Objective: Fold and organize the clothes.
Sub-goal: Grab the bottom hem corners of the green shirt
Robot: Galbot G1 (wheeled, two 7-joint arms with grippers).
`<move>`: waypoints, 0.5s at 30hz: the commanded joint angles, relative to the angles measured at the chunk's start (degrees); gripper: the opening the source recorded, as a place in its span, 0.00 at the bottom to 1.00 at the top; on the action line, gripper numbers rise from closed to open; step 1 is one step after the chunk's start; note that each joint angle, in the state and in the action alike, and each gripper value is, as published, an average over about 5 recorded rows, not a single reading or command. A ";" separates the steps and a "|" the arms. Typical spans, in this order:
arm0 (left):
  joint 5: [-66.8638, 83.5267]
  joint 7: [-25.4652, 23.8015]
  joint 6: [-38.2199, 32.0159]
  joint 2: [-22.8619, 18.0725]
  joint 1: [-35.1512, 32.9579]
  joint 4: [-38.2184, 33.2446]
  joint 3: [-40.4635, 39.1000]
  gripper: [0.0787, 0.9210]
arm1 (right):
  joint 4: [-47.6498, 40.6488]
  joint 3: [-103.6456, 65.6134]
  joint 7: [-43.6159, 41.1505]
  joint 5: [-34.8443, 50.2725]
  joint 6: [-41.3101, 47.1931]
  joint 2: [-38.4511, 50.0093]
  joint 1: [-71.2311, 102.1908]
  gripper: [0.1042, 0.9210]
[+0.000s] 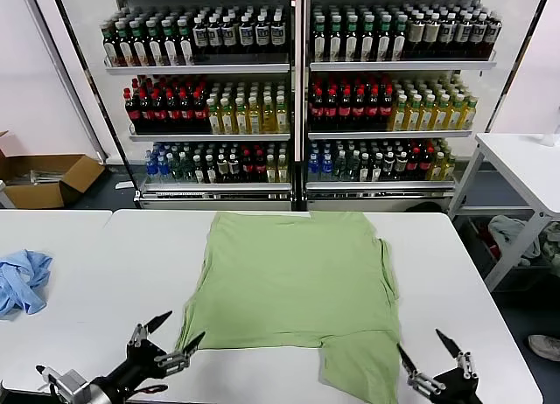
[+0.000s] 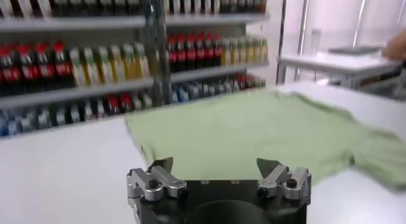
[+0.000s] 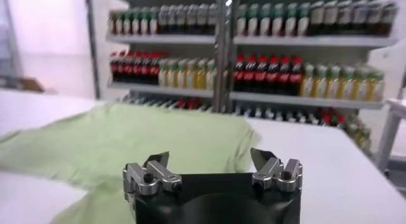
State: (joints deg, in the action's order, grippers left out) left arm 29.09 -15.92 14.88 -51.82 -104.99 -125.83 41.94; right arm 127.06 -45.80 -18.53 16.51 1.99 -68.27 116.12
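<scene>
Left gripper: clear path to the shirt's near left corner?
Probably yes. The open left gripper sits just beside the shirt corner, nothing blocking.

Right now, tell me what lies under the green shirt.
The green shirt lies flat on the white table. Only tabletop shows around its edges; anything beneath the fabric is covered and cannot be seen.

My pincer [image 3: 211, 162] stood with its fingers [image 3: 156, 160] spread wide and empty above the white table [image 3: 317, 162]. The light green shirt [image 3: 139, 143] lay just beyond my fingertips, and shelves of bottles [image 3: 266, 73] stood well behind it.
</scene>
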 commanded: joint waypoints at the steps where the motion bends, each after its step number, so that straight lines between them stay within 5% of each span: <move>1: 1.45 4.15 6.67 4.98 2.06 2.66 -3.49 0.88 | 0.62 3.95 0.61 -5.43 4.15 3.10 2.74 0.88; 15: 7.00 4.45 7.25 4.93 7.39 5.81 -3.27 0.88 | 0.37 8.19 0.87 -6.64 6.02 0.36 1.16 0.88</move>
State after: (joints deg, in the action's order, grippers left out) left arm 33.07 -12.48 20.47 -48.38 -100.50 -122.06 39.63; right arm 127.32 -39.82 -18.00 11.52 6.32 -68.04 116.97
